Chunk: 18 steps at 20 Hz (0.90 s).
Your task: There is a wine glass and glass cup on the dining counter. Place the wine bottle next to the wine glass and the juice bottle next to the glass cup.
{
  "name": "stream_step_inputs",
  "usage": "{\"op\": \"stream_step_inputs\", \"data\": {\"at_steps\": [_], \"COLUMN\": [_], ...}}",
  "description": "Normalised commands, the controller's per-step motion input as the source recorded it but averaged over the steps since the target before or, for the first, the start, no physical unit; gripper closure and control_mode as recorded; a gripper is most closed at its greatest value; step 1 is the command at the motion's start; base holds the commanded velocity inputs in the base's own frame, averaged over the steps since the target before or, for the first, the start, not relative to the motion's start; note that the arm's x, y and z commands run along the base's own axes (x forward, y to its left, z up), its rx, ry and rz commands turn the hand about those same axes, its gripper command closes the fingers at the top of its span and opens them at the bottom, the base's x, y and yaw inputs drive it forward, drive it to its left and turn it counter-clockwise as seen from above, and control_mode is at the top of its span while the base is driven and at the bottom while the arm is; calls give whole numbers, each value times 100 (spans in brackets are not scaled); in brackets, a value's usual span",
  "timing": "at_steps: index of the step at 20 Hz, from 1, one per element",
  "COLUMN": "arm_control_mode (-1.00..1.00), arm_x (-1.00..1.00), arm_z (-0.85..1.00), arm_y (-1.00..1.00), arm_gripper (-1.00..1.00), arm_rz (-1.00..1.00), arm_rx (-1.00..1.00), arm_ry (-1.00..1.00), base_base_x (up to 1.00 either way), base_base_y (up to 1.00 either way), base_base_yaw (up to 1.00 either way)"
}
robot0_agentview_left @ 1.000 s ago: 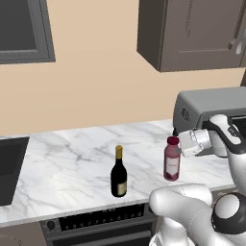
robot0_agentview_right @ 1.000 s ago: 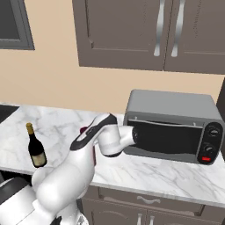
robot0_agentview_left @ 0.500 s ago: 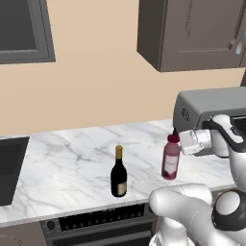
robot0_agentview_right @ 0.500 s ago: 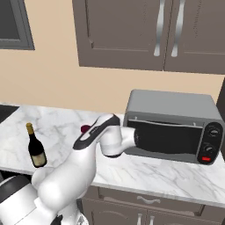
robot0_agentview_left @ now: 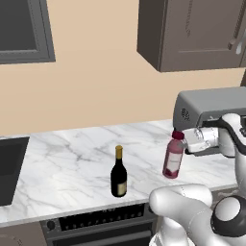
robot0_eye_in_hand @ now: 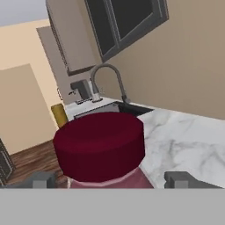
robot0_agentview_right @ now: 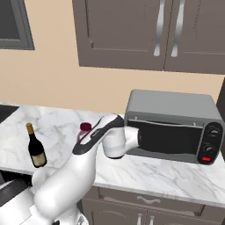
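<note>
The juice bottle [robot0_agentview_left: 172, 161], dark red-purple with a red cap [robot0_agentview_right: 85, 127], is held just above the marble worktop [robot0_agentview_left: 72, 158] with its top tipped toward the hand. My gripper [robot0_agentview_left: 184, 143] comes in from the right and holds it just under the cap. In the hand view the cap [robot0_eye_in_hand: 99, 147] sits between my two fingertips [robot0_eye_in_hand: 44, 179], jaws wide around the stout body. The wine bottle [robot0_agentview_left: 118, 173], dark with a gold top, stands upright to the left near the front edge [robot0_agentview_right: 35, 147]; its gold top [robot0_eye_in_hand: 59, 115] peeks out behind the cap. The wine glass, glass cup and dining counter are out of view.
A grey toaster oven [robot0_agentview_left: 211, 103] stands on the worktop right behind my hand [robot0_agentview_right: 171, 125]. A dark sink [robot0_agentview_left: 9, 168] with a curved tap [robot0_eye_in_hand: 107, 79] lies at the far left. Wall cabinets [robot0_agentview_right: 145, 30] hang above. An oven front [robot0_agentview_left: 96, 223] sits below the worktop.
The jaws have drawn in slightly around the juice bottle. The bottle stood upright before and now leans, its cap shifted toward my hand. The wine bottle has not moved.
</note>
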Motion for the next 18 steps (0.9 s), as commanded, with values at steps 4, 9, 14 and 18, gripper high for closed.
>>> {"op": "stream_step_inputs", "data": {"at_steps": [4,9,14,18], "arm_control_mode": [-100,-100,-100,-100], "arm_x": [-39,-46,-47,-40], "arm_z": [42,41,40,39], "arm_y": [0,3,5,12], "arm_gripper": [100,100,100,100], "arm_rz": [0,0,0,0], "arm_rx": [-3,-5,-2,0], "arm_ry": [0,0,0,0], "base_base_x": [0,0,0,0], "base_base_y": [0,0,0,0], "base_base_yaw": [0,0,0,0]}}
